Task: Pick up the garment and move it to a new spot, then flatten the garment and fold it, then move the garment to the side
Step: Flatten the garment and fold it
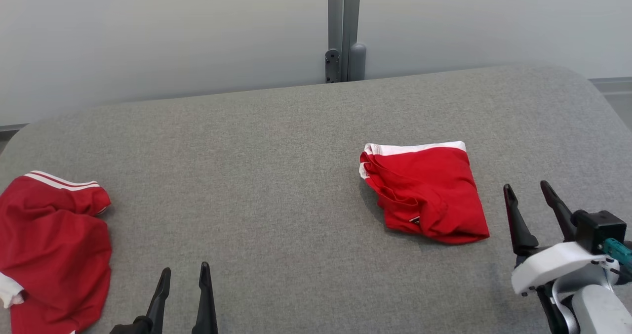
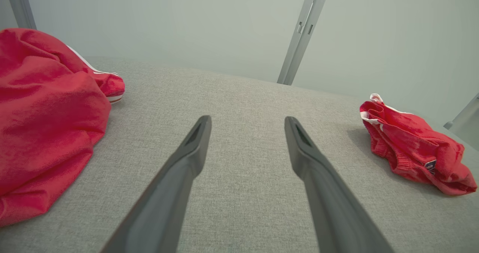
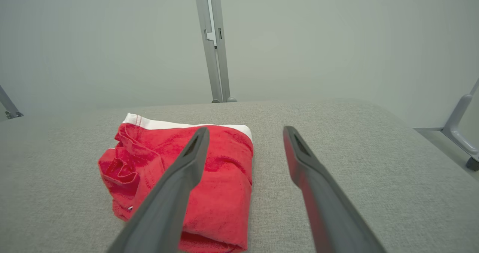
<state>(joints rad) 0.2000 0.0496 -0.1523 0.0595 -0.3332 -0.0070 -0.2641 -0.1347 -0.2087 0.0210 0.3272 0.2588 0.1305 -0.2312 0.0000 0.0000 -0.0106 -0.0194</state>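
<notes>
A red garment (image 1: 428, 191) with a white band lies folded in a compact block on the right half of the grey table (image 1: 276, 176). My right gripper (image 1: 526, 186) stands just to its right, apart from it, open and holding nothing. In the right wrist view the folded garment (image 3: 220, 185) lies low on the left, partly behind the left finger of that gripper (image 3: 246, 128). My left gripper (image 1: 185, 267) is open at the near edge, over bare cloth. The left wrist view has its gripper (image 2: 247, 119) empty, with the folded garment (image 2: 411, 144) far to the right.
A second red garment (image 1: 49, 250) with white stripes lies crumpled at the table's left near corner, also large at the left in the left wrist view (image 2: 45, 118). A grey metal post (image 1: 344, 27) rises behind the far edge against a pale wall.
</notes>
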